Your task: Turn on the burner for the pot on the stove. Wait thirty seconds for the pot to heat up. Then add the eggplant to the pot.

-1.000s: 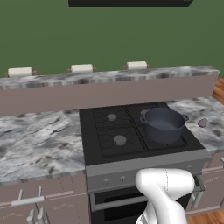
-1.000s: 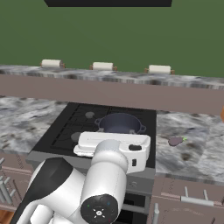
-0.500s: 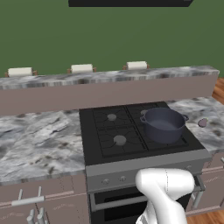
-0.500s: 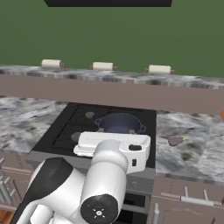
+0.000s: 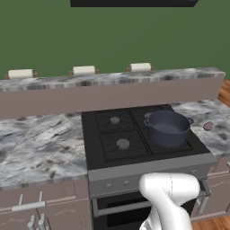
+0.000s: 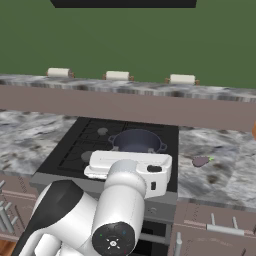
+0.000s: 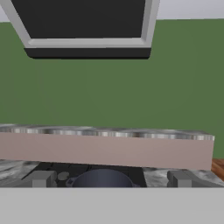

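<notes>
I have the arm parked low in front of the stove (image 5: 134, 134), hand pointing level toward the back wall, which is why the hand camera looks across the cooktop instead of down on it. The claw (image 7: 109, 180) stands wide, its two grey fingertips (image 7: 41, 178) spread to either side of the pot's rim and closed on nothing. To my mind that is a sensible waiting pose: nothing is in hand yet and the knobs on the grey front panel sit just under the arm.

The pot (image 5: 168, 128) sits on the front right burner, squarely over its grate, so that is the burner I would need to light. It is a deep, round, dark blue-grey vessel with a dull metallic look and two small side handles. The cooktop is matte black with ribbed grates and pale grey burner caps.

The eggplant (image 6: 200, 161) lies on the marbled stone bench (image 5: 40, 148) to the right of the stove, near the pot but well clear of the grates, within an easy swing for later. It reads as a small, smooth, dull purple lump; I think there is a greenish stem end, though it is too small to be sure.
</notes>
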Motion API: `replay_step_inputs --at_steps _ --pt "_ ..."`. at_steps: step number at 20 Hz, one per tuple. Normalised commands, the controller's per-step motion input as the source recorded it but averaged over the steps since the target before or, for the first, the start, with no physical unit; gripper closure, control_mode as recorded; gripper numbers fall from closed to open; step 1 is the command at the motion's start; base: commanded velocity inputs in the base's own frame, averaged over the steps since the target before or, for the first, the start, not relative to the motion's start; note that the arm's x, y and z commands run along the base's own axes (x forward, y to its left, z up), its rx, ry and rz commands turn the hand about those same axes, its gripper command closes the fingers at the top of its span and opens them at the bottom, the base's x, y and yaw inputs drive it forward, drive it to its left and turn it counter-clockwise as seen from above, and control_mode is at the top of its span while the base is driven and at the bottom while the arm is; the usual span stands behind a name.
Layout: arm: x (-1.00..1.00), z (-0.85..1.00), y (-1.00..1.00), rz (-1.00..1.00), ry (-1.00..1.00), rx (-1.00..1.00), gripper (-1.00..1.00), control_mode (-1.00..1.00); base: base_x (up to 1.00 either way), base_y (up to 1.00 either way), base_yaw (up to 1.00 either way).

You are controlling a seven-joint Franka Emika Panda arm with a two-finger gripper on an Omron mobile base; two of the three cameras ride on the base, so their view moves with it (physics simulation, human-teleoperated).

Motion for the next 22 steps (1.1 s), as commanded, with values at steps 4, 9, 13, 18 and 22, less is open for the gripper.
replay_step_inputs --at_steps 4,9,13,18,22 --pt "0.0 0.0 0.0 0.0 0.0 0.0 -1.0 -1.0 0.0 0.0 0.0" --pt "0.0 0.0 0.0 0.0 0.0 0.0 -1.0 -1.0 0.0 0.0 0.0" --pt "0.0 0.0 0.0 0.0 0.0 0.0 -1.0 -1.0 0.0 0.0 0.0" --pt "0.0 0.0 0.0 0.0 0.0 0.0 -1.0 -1.0 0.0 0.0 0.0" --pt "0.0 0.0 0.0 0.0 0.0 0.0 -1.0 -1.0 0.0 0.0 0.0"
